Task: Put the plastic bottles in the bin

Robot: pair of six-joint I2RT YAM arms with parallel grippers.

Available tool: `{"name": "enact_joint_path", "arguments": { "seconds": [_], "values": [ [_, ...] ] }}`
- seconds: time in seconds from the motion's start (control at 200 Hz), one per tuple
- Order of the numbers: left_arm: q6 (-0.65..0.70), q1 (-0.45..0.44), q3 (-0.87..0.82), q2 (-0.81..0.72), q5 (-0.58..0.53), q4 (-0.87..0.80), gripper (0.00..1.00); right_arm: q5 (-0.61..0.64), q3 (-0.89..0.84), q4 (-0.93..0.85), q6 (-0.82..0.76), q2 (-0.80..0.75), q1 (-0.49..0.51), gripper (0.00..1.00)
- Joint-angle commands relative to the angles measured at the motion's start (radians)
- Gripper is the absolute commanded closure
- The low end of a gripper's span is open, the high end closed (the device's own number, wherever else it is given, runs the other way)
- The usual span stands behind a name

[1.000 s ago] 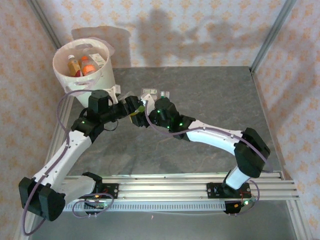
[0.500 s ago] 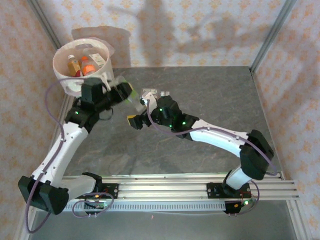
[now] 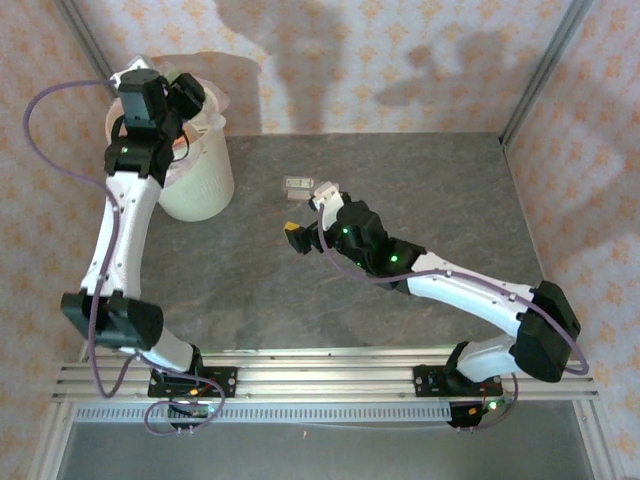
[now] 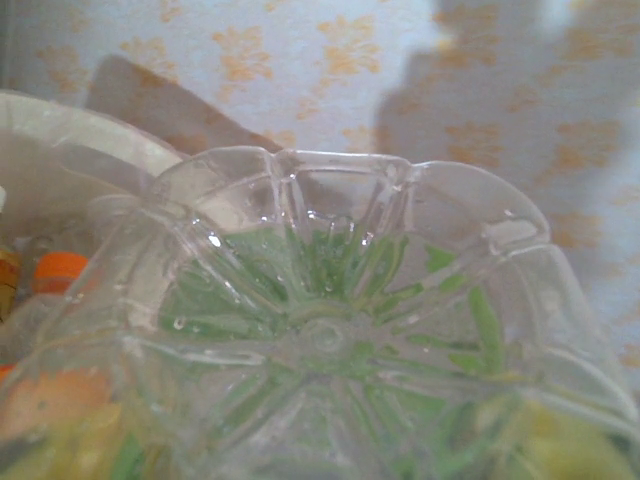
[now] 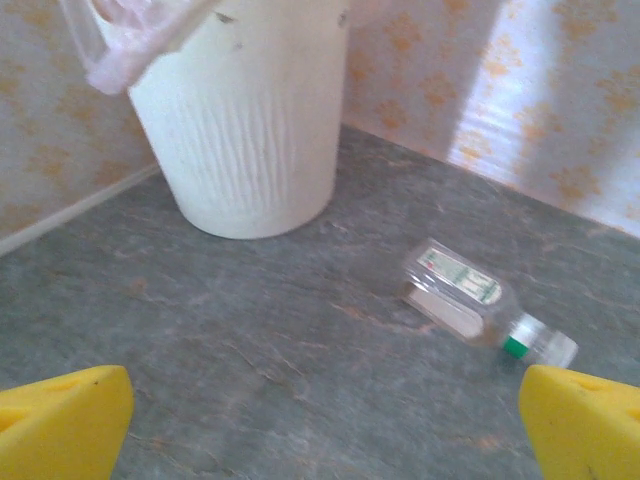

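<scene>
Top cam: high behind the arm bases (image 3: 190, 385), looking down; bin (image 3: 200, 185) at 11 o'clock. Left wrist cam: jammed against a clear bottle (image 4: 320, 330), facing the wall (image 4: 300, 60). Right wrist cam: low over the table (image 5: 300, 400), facing bin and lying bottle (image 5: 460, 293), both shared with top.

I see my left arm (image 3: 118, 230) stretched high to the far left, with the wrist bent over at the top. Its left gripper (image 3: 186, 97) is closed on a clear bottle (image 4: 320, 330). My right arm (image 3: 450, 285) reaches low and forward-left. The right gripper (image 5: 320, 430) stands wide open, with its yellow pads (image 5: 60, 425) far apart.
</scene>
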Motion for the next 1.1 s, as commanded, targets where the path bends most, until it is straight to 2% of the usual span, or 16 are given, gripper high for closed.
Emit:
{"name": "enact_joint_path", "arguments": {
  "seconds": [0.0, 0.075, 0.24, 0.305, 0.405, 0.485, 0.545, 0.605, 0.635, 0.65, 0.926, 1.096],
  "values": [
    [0.011, 0.057, 0.115, 0.065, -0.049, -0.041, 0.46, 0.101, -0.027, -0.031, 0.007, -0.057, 0.000, 0.01],
    [0.030, 0.095, 0.217, 0.146, 0.002, -0.094, 0.46, 0.125, -0.045, -0.043, 0.012, -0.071, 0.000, 0.01],
    [0.153, 0.129, 0.487, 0.339, 0.085, -0.360, 0.46, 0.166, -0.080, -0.070, 0.017, -0.110, -0.001, 0.01],
    [0.162, 0.141, 0.515, 0.388, 0.131, -0.407, 0.47, 0.180, -0.093, -0.076, 0.017, -0.125, 0.000, 0.01],
    [0.184, 0.143, 0.513, 0.413, 0.166, -0.399, 0.46, 0.193, -0.103, -0.082, 0.019, -0.133, -0.001, 0.01],
    [0.197, 0.143, 0.553, 0.454, 0.240, -0.402, 0.44, 0.191, -0.101, -0.089, 0.019, -0.131, -0.001, 0.01],
    [0.199, 0.143, 0.626, 0.503, 0.288, -0.440, 0.37, 0.189, -0.096, -0.093, 0.020, -0.127, -0.001, 0.01],
    [0.190, 0.143, 0.720, 0.551, 0.274, -0.501, 0.17, 0.191, -0.091, -0.097, 0.024, -0.127, -0.001, 0.01],
    [0.185, 0.143, 0.756, 0.568, 0.265, -0.517, 0.03, 0.191, -0.087, -0.099, 0.028, -0.124, -0.001, 0.01],
    [0.184, 0.143, 0.771, 0.574, 0.264, -0.522, 0.01, 0.191, -0.085, -0.099, 0.030, -0.122, -0.001, 0.01],
    [0.122, 0.145, 0.790, 0.538, 0.281, -0.452, 0.00, 0.194, -0.074, -0.107, 0.051, -0.102, -0.001, 0.01],
    [0.087, 0.142, 0.774, 0.509, 0.377, -0.435, 0.00, 0.206, -0.071, -0.104, 0.062, -0.089, -0.003, 0.01]
  ]
}}
